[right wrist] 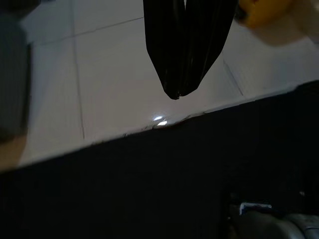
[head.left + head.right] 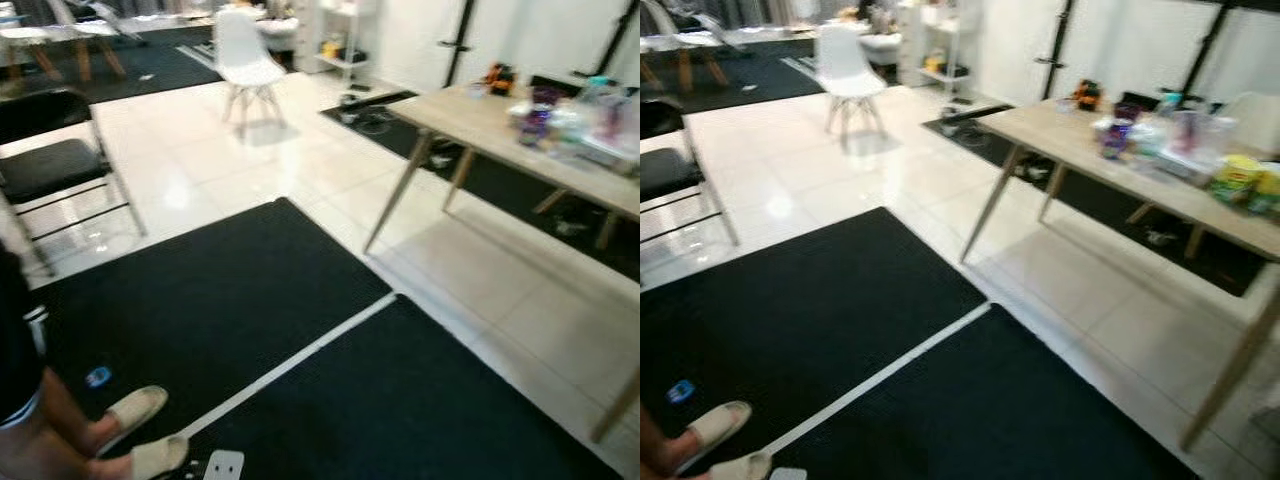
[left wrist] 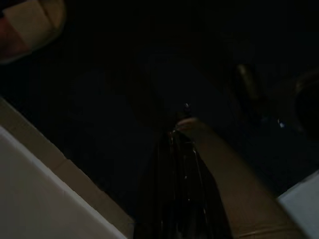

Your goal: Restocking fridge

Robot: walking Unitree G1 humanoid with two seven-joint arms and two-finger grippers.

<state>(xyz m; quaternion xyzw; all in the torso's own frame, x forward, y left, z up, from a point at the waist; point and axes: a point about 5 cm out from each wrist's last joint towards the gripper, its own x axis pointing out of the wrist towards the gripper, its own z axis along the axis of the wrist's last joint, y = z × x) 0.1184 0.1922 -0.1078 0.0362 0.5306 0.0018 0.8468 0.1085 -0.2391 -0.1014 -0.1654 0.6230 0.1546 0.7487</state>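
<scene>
Head views, nearest: a person's foot in a beige slipper (image 2: 132,408) stands on the black mat (image 2: 200,300) at my lower left, a second slipper (image 2: 158,457) just beside it.
Head views, mat edges: a white strip (image 2: 300,358) runs diagonally between that mat and a second black mat (image 2: 420,410); both mats end against pale floor tiles (image 2: 520,300) on my right.
Head views, open room: bare tiles lead from the mats towards a white chair (image 2: 245,58) far ahead.
Head views, obstacles: a black chair (image 2: 50,160) stands at the left; a wooden table (image 2: 1120,165) on slanted legs stands at the right.
Task items: jars and bottles (image 2: 1180,135) are crowded on the tabletop, too blurred to name.
Left wrist view: very dark; my left gripper (image 3: 182,130) hangs over the dark mat, a slipper (image 3: 35,25) near it and pale tile at one edge. I cannot tell how its fingers stand.
Right wrist view: my right gripper (image 1: 178,93) hangs with fingertips pressed together, holding nothing, above tile (image 1: 114,79) just beside the mat edge (image 1: 164,124).
</scene>
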